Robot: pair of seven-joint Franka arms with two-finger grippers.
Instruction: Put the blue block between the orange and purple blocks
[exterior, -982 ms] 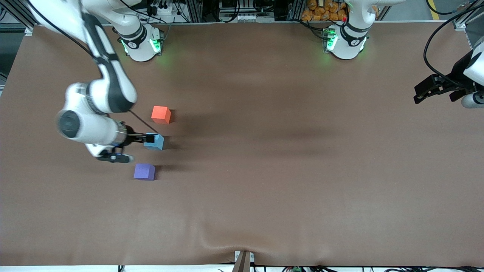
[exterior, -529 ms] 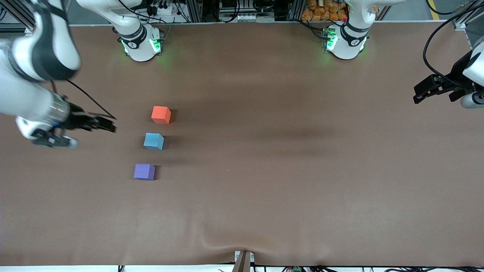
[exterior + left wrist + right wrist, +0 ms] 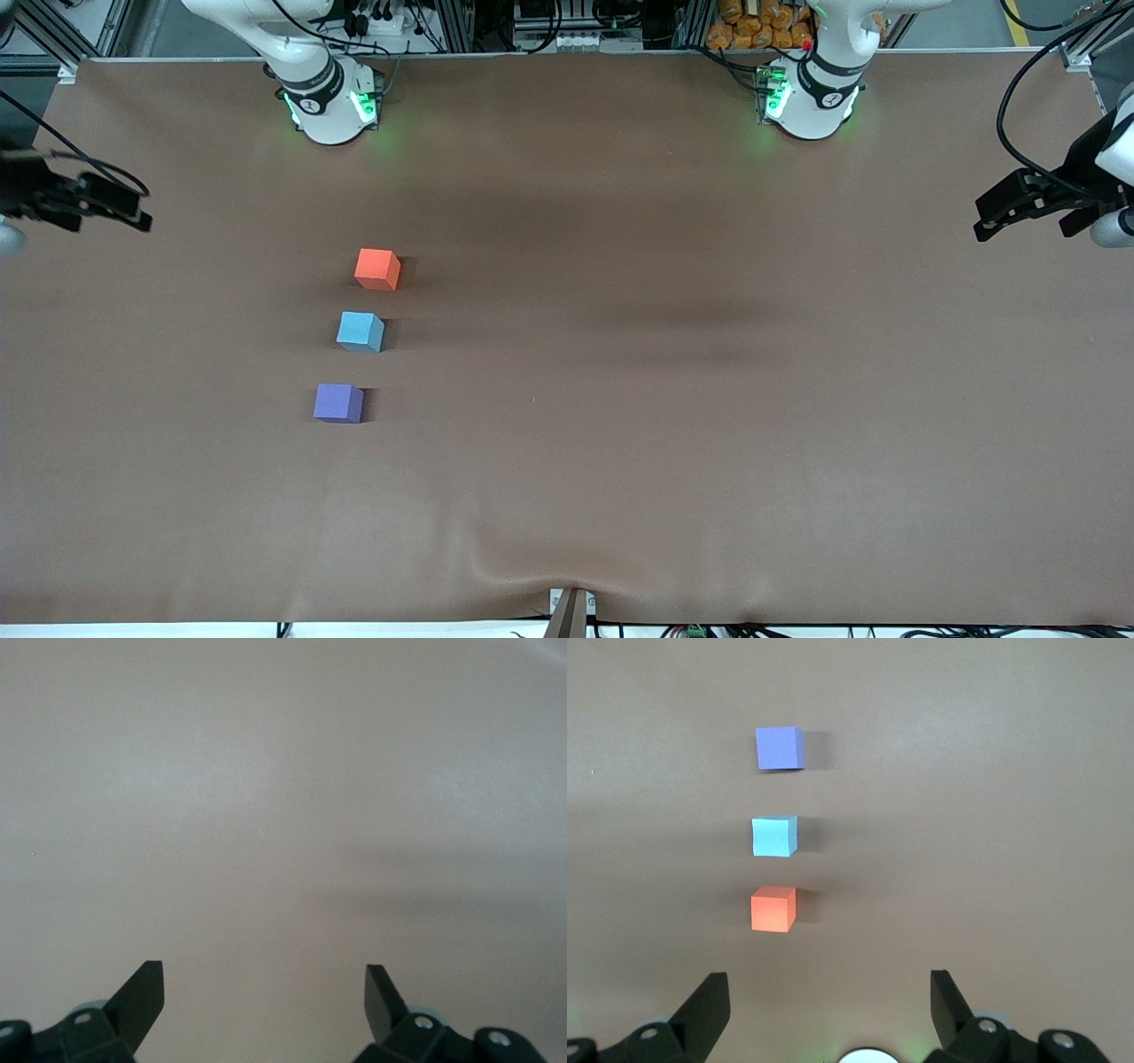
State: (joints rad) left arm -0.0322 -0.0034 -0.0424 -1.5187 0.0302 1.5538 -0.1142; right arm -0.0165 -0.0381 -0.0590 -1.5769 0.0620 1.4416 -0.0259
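Note:
The blue block [image 3: 360,331] rests on the brown table between the orange block [image 3: 376,268], which lies farther from the front camera, and the purple block [image 3: 337,402], which lies nearer. The three stand in a slightly slanted row, each apart from the others. My right gripper [image 3: 142,207] is open and empty, up over the right arm's end of the table, well away from the blocks. Its wrist view shows its open fingers [image 3: 709,1005] and the purple [image 3: 780,748], blue [image 3: 774,835] and orange [image 3: 773,908] blocks. My left gripper [image 3: 982,220] waits open and empty over the left arm's end [image 3: 264,988].
The two arm bases [image 3: 328,102] [image 3: 806,97] stand along the table's edge farthest from the front camera. A small bracket [image 3: 570,611] sits at the nearest edge, where the brown cloth [image 3: 620,443] puckers. The left wrist view shows only bare cloth.
My right gripper let go of the blue block between the other two and drew back, open, toward the right arm's end of the table. The left arm has barely moved.

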